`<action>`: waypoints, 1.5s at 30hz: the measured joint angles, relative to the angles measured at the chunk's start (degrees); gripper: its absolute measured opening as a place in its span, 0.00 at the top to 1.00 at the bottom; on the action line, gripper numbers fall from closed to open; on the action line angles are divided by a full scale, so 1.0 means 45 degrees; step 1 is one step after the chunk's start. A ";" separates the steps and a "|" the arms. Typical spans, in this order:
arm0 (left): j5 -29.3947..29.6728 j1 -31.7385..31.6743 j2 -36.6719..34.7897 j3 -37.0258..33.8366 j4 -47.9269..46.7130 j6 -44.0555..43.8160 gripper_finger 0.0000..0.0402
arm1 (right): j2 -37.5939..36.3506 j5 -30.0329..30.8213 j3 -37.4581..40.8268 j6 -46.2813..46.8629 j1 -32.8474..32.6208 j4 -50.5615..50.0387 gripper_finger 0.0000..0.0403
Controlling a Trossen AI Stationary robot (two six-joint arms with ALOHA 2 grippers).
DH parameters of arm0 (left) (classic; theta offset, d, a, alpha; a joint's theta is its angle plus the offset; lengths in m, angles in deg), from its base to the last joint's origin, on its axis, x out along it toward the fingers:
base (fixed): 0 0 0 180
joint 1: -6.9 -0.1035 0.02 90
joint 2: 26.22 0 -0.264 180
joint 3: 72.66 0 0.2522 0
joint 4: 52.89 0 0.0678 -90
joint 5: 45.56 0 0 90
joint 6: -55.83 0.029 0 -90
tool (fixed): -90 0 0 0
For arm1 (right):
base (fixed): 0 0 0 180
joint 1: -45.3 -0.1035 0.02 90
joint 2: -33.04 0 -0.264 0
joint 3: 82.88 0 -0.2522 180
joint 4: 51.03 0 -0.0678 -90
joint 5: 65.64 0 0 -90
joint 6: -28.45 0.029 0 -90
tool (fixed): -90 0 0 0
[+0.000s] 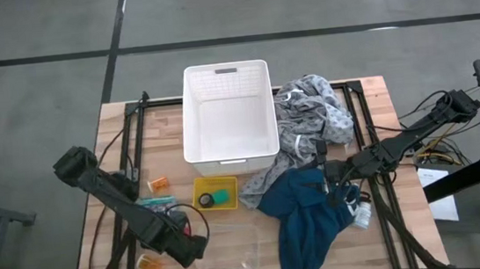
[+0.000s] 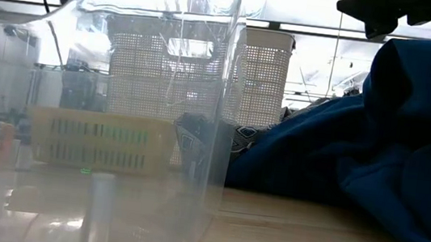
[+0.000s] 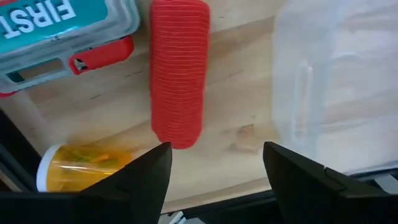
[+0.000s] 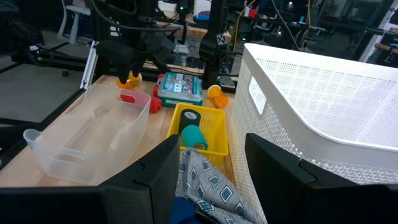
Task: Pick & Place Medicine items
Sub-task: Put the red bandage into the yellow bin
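A pink-red ribbed cylinder [image 3: 179,74] lies on its side on the wooden table, beside a clear plastic tub [image 3: 336,81]. My left gripper [image 3: 217,155] points down over the near-left of the table, open, with the cylinder's near end just beyond its fingertips. One orange pill bottle [image 3: 81,165] lies on its side close by; another [image 1: 158,185] lies farther back. A dark roll [image 4: 189,116] sits in the yellow basket [image 1: 216,192]. A white bottle [image 1: 363,215] lies at the teal-blue cloth's [image 1: 310,220] right edge. My right gripper [image 4: 211,155] hangs open above the cloths.
A white mesh basket [image 1: 230,118] stands at the back centre, with the grey patterned cloth [image 1: 309,119] against its right side. A teal first-aid box [image 3: 62,31] lies to the left of the yellow basket. The clear tub [image 1: 228,242] fills the near centre. Black frame rails run along both sides.
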 joint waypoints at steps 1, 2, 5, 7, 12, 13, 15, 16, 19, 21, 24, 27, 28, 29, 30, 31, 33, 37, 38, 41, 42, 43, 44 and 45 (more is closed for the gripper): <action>-0.0002 0.0024 -0.0003 -0.0078 0.0001 -0.0063 0.37 | 0.0000 0.0002 0.0000 0.0000 -0.0001 0.0000 0.56; -0.0001 0.0063 -0.0010 -0.0176 0.0003 -0.0199 0.37 | 0.0002 0.0001 0.0002 0.0000 -0.0001 0.0000 0.56; 0.0002 0.0182 -0.0005 -0.0585 0.0033 -0.0647 0.37 | 0.0003 0.0001 0.0000 0.0000 -0.0001 0.0000 0.56; -0.0001 0.0211 -0.0005 -0.0887 0.0221 -0.0971 0.37 | 0.0000 -0.0002 0.0000 0.0000 -0.0003 0.0000 0.55; -0.0002 0.0212 0.0000 -0.1336 0.0895 -0.1116 0.37 | 0.0003 -0.0002 0.0000 0.0000 0.0000 0.0000 0.56; -0.0003 0.0212 0.0000 -0.1417 0.0945 -0.1118 0.37 | 0.0004 0.0002 0.0000 0.0000 -0.0003 0.0000 0.56; -0.0007 0.0222 0.0000 -0.1522 0.1031 -0.1118 0.37 | 0.0005 -0.0002 0.0000 0.0000 0.0002 0.0000 0.56; -0.0007 0.0222 0.0000 -0.1585 0.1127 -0.1118 0.37 | 0.0004 0.0002 0.0000 0.0000 -0.0002 0.0000 0.56; -0.0006 0.0222 0.0000 -0.1682 0.1202 -0.1123 0.37 | 0.0003 -0.0002 0.0000 -0.0001 -0.0001 0.0000 0.55; -0.0001 0.0222 0.0000 -0.1757 0.1267 -0.1123 0.37 | 0.0001 0.0002 0.0000 0.0000 0.0002 0.0000 0.55; 0.0193 0.0222 0.0002 -0.1827 0.1274 -0.1152 0.38 | 0.0000 -0.0002 0.0000 0.0000 -0.0003 0.0000 0.56; 0.0333 0.0217 0.0077 -0.1827 0.1346 -0.1152 0.38 | 0.0004 0.0003 0.0000 0.0000 -0.0002 0.0000 0.56; 0.0333 0.0217 0.0104 -0.1827 0.1418 -0.1152 0.38 | 0.0000 0.0000 0.0000 0.0000 -0.0003 0.0000 0.55; 0.0333 0.0217 0.0135 -0.1827 0.1507 -0.1152 0.38 | 0.0003 0.0000 0.0000 -0.0003 0.0000 0.0000 0.55; 0.0328 0.0221 0.0154 -0.1827 0.1548 -0.1157 0.38 | 0.0005 0.0000 0.0000 0.0000 -0.0003 0.0000 0.55; 0.0332 0.0222 0.0161 -0.1827 0.1565 -0.1157 0.38 | 0.0005 -0.0002 0.0000 0.0000 0.0001 0.0000 0.55; 0.0333 0.0222 0.0240 -0.1827 0.1650 -0.1165 0.38 | 0.0000 -0.0002 0.0000 0.0000 -0.0003 0.0000 0.56; 0.0328 0.0236 0.0542 -0.1940 0.1946 -0.1275 0.38 | 0.0000 -0.0002 0.0000 0.0000 -0.0003 -0.0003 0.56; 0.0308 0.0236 0.0622 -0.1975 0.2099 -0.1303 0.38 | 0.0000 -0.0002 0.0000 0.0000 -0.0003 -0.0008 0.55; 0.0206 0.0236 0.0808 -0.1987 0.2266 -0.1351 0.38 | 0.0002 -0.0002 0.0000 0.0000 -0.0003 -0.0003 0.55; 0.0187 0.0236 0.0847 -0.1987 0.2263 -0.1351 0.38 | 0.0000 0.0000 0.0000 0.0000 0.0002 0.0000 0.55; 0.0187 0.0236 0.0881 -0.1987 0.2270 -0.1354 0.38 | 0.0000 -0.0002 0.0000 0.0000 0.0002 -0.0005 0.56; 0.0187 0.0246 0.0911 -0.1987 0.2280 -0.1366 0.38 | 0.0000 -0.0002 0.0000 0.0000 0.0001 0.0000 0.56; 0.0187 0.0246 0.0946 -0.1992 0.2279 -0.1387 0.38 | 0.0000 -0.0002 0.0000 0.0000 0.0002 0.0000 0.56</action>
